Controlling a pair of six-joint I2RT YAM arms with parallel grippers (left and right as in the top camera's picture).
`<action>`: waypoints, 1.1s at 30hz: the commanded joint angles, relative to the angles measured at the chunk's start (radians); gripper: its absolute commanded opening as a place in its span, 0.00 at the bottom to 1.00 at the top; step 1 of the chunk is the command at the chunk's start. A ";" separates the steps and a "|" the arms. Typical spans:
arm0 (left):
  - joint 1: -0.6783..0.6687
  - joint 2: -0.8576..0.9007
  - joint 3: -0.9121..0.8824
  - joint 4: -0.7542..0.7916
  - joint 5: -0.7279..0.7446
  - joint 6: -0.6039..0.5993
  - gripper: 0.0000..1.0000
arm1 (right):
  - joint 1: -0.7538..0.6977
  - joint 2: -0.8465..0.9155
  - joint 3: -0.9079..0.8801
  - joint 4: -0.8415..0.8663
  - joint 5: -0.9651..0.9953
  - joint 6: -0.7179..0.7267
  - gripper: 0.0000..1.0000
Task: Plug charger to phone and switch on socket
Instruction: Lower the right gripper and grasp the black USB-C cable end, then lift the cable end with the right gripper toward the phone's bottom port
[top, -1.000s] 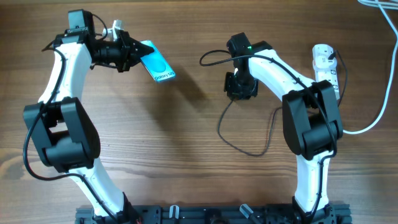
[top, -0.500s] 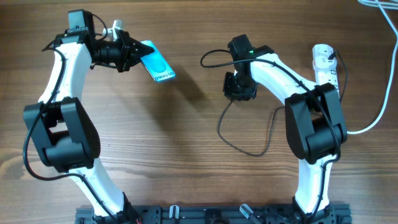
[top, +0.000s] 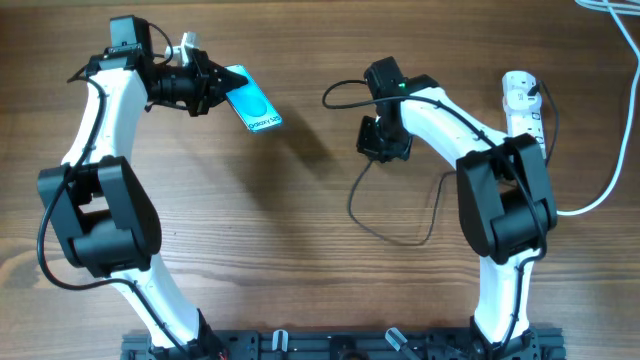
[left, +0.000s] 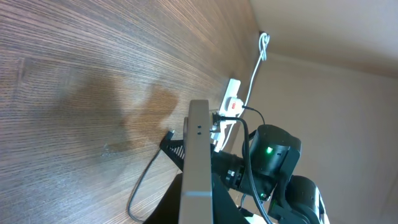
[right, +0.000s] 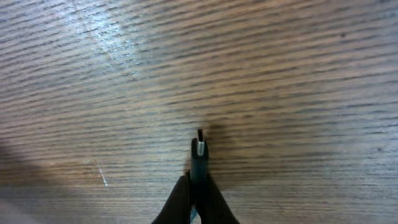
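Held the phone (top: 255, 105) in the left gripper (top: 212, 90), jaws closed on its upper-left end. Found it raised clear of the table (top: 300, 280), cyan screen up, long side slanting down to the right, white band at the lower end. Saw its shadow on the wood to the lower right. From the left wrist, saw only the phone's thin grey edge, running straight up the middle of the view.

Pinched the charger (top: 392, 236) at its plug tip (right: 199, 144) in the right gripper (top: 384, 140), fingers (right: 180, 202) pressed together around it. Saw the tip poking out past the fingertips and pointing along the wood, a dark shadow just beside it. Could not tell whether it touched the table.

Traced the black cable from that gripper down into a wide loop lying on the table below it, then up toward the right arm; lost it behind the arm.

Found phone and plug tip well apart, bare wood between them.

Located the socket (top: 522, 105) at the far right of the table, lengthwise toward the back, partly hidden by the right arm, with something black at its right side. Followed its white lead (top: 612, 175) curving off to the right. Spotted a red switch (left: 233, 107) on it from the left wrist.
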 joint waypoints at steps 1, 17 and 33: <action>-0.003 -0.013 0.007 0.000 0.020 0.023 0.04 | 0.020 0.069 -0.047 0.061 -0.028 -0.084 0.04; -0.003 -0.013 0.007 0.000 0.017 0.023 0.04 | 0.024 -0.158 -0.047 -0.045 0.251 -0.112 0.04; -0.003 -0.013 0.007 0.000 0.017 0.023 0.04 | 0.053 0.043 -0.047 0.064 0.180 -0.076 0.05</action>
